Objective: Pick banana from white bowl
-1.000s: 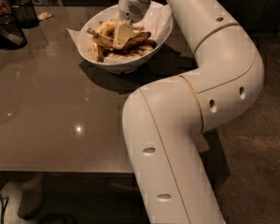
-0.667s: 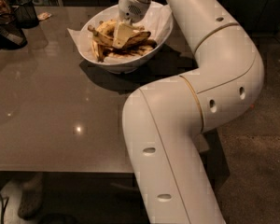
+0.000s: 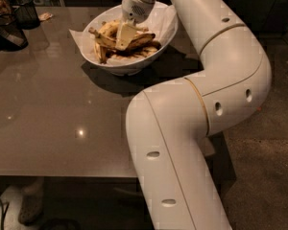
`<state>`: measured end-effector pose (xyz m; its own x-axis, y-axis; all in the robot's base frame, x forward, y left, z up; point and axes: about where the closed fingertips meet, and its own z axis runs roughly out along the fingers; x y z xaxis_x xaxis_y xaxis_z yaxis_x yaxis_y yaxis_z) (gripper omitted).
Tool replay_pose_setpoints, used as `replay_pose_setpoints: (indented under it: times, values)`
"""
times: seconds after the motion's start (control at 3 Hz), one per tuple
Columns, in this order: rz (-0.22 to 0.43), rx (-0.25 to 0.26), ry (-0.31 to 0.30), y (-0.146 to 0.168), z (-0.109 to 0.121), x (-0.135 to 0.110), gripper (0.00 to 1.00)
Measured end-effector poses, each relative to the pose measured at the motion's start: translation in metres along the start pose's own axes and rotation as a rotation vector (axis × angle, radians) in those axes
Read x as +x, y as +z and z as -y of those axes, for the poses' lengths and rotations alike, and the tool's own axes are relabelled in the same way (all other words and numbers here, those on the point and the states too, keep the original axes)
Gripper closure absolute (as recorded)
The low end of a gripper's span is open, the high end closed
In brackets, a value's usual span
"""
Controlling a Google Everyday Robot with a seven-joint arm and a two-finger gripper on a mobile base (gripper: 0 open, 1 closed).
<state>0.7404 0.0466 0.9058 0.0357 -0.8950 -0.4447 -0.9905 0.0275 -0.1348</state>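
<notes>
The white bowl (image 3: 93, 56), lined with crinkled white paper (image 3: 164, 20), stands on the grey-brown table (image 3: 48, 109) at the far middle. It holds several bananas. The long overripe banana (image 3: 142, 38), streaked brown-black, lies across the middle of the bowl. A plumper, cleaner yellow banana (image 3: 107, 29) lies to its left. My gripper (image 3: 126, 36) reaches down from the white wrist into the bowl and sits right on the bananas, at the middle of the overripe one. What it touches underneath is hidden.
A black mesh cup (image 3: 27, 11) and a dark object (image 3: 6, 33) stand at the table's far left. My thick white arm (image 3: 182, 128) bends over the table's right front edge. A shoe (image 3: 30, 206) shows on the floor at the bottom left.
</notes>
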Motion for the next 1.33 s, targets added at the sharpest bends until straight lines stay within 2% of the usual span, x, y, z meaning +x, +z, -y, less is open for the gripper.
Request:
replay_pose_setpoints:
  times: [0.33, 0.67, 1.33]
  values:
    - [0.017, 0.045, -0.014, -0.014, 0.004, -0.005, 1.0]
    - [0.015, 0.114, -0.043, -0.046, 0.0, -0.014, 1.0]
    - [0.014, 0.145, -0.05, -0.063, -0.006, -0.017, 1.0]
